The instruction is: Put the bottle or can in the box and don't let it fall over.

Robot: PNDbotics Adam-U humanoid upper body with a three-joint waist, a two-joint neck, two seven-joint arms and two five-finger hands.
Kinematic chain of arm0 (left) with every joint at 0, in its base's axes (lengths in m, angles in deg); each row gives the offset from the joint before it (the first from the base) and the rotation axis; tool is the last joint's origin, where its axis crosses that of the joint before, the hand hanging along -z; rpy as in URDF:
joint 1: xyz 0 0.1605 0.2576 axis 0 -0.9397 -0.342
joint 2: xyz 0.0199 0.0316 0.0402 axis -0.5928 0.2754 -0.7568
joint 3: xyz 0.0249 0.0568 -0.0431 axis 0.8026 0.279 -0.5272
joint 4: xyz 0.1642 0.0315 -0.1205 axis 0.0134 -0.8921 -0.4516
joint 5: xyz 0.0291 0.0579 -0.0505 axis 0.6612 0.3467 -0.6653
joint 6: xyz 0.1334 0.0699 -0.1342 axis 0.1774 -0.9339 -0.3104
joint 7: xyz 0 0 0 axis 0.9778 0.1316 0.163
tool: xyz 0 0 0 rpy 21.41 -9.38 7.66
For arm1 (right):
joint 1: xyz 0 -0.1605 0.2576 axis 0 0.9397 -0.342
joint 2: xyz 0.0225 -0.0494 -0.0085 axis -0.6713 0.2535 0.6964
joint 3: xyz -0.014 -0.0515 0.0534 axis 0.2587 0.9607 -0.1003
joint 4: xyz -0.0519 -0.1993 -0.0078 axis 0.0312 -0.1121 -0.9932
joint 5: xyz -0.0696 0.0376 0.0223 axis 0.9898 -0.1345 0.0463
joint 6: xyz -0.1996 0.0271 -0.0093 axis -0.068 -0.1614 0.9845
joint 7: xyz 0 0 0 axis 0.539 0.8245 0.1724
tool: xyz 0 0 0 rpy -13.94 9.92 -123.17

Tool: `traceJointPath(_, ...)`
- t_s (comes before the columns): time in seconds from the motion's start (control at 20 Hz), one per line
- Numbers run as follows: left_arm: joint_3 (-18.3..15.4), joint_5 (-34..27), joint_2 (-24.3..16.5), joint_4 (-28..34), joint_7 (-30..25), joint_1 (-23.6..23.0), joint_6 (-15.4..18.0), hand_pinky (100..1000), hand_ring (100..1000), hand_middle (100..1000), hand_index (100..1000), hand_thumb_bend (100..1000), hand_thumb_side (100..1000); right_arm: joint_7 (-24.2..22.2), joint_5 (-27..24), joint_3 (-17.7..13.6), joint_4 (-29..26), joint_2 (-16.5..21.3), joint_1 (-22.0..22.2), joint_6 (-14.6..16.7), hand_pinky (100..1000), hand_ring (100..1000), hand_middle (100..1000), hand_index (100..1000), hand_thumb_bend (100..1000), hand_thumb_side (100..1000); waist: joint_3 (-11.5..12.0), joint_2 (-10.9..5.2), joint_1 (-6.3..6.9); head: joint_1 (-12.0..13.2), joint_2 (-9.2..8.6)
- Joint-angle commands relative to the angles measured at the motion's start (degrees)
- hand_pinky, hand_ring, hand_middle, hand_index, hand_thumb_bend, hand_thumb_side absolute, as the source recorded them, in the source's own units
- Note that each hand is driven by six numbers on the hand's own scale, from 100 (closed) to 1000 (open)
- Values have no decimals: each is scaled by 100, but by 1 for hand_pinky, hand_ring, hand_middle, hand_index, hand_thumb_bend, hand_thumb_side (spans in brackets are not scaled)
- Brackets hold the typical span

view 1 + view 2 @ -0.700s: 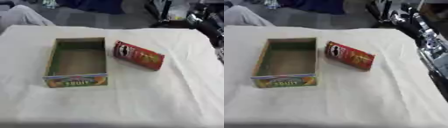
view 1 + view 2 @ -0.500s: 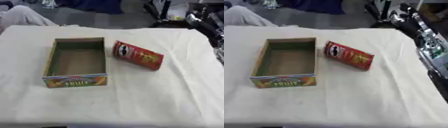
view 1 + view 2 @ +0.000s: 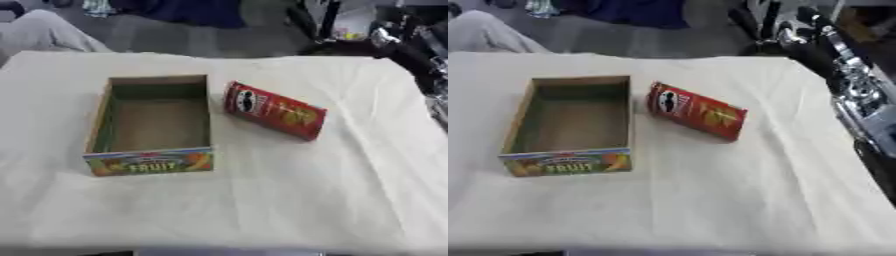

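Right of the box (image 3: 153, 125), left eye view: can (image 3: 274, 110) lies on its side, just beside it, right hand visible at upper right edge. Right eye view: right arm (image 3: 852, 85) at edge, hand state unclear. Risk: can rolls when grasped, or tips once stood up in box.

Red can (image 3: 275, 111) on its side, just right of the open, empty box (image 3: 154, 125)

A cream cloth (image 3: 289, 200) covers the tabletop, wrinkled in places, with dark blue fabric (image 3: 188, 10) on the floor beyond it.
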Motion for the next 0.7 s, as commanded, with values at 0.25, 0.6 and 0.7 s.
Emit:
traceJointPath(0.25, -51, 19, -192, 99, 13, 57, 9, 434, 796, 833, 738, 373, 554, -937, 588, 90, -172, 243, -40, 247, 811, 1000, 1000, 1000, 100, 644, -4, 19, 83, -20, 31)
traceJointPath(0.6, -51, 3, -189, 90, 12, 56, 7, 433, 795, 833, 736, 372, 554, -1189, 602, 212, -23, 206, -18, 346, 818, 1000, 1000, 1000, 100, 657, -2, 28, 89, -38, 31)
traceJointPath(0.7, -48, -5, -187, 86, 9, 58, 6, 432, 795, 833, 735, 372, 554, -1246, 592, 247, 29, 198, -15, 386, 822, 1000, 1000, 1000, 100, 660, -3, 38, 92, -40, 31)
